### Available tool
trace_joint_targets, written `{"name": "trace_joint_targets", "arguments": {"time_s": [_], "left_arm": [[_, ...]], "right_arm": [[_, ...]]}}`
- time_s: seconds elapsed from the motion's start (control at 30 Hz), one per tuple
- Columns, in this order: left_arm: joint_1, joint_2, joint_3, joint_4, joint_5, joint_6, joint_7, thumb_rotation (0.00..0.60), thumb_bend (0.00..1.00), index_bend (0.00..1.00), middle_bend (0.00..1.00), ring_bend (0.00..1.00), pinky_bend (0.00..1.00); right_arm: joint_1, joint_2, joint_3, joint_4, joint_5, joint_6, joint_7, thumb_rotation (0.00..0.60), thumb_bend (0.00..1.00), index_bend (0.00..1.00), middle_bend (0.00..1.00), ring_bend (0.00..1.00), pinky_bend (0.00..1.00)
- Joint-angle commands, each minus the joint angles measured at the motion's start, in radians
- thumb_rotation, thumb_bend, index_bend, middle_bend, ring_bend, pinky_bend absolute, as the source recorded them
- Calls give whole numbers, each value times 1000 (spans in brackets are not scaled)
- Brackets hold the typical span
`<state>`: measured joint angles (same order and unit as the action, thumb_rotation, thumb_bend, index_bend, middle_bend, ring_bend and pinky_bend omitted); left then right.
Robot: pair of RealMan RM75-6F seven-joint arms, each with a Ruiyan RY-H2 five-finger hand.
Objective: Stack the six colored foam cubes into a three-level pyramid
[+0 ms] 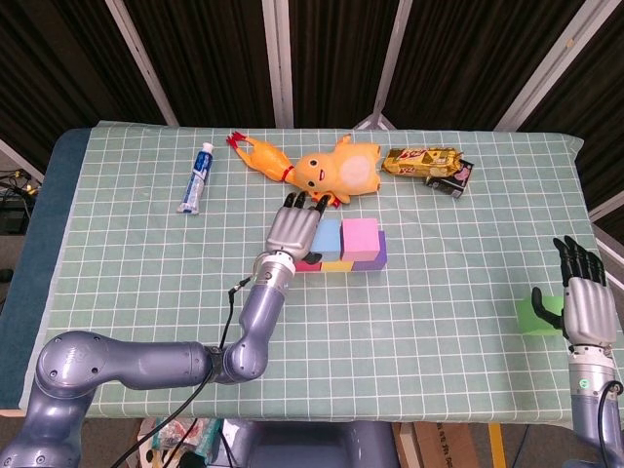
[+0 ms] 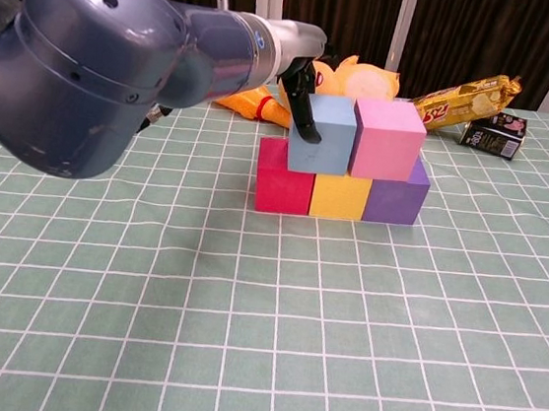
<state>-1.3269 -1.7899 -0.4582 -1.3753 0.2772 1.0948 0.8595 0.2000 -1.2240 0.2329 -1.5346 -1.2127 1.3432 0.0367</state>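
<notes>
— Where are the cubes?
— Red cube (image 2: 284,176), yellow cube (image 2: 338,194) and purple cube (image 2: 394,198) sit in a row; blue cube (image 2: 323,133) and pink cube (image 2: 387,140) rest on top.
— Your hands?
— My left hand (image 1: 292,230) touches the blue cube. My right hand (image 1: 585,303) is spread, holding nothing, beside the green cube (image 1: 533,316) on the table (image 1: 136,283).

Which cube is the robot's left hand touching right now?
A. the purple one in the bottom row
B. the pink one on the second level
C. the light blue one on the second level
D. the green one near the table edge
C: in the chest view the left hand has its dark fingers against the side of the light blue cube, which sits beside the pink cube on the second level.
</notes>
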Motion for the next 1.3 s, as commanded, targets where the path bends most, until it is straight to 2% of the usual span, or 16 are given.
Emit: {"name": "trace_joint_targets", "arguments": {"time_s": [0.03, 1.3], "left_arm": [[1, -1, 1, 1, 1, 1, -1, 600, 363, 0, 424, 33, 30], [-7, -17, -4, 20, 10, -3, -12, 600, 363, 0, 424, 33, 30]], "right_arm": [[0, 0, 0, 0, 1, 0, 0, 600, 468, 0, 0, 0, 0], [0, 0, -2, -4, 4, -7, -1, 600, 467, 0, 0, 0, 0]]}}
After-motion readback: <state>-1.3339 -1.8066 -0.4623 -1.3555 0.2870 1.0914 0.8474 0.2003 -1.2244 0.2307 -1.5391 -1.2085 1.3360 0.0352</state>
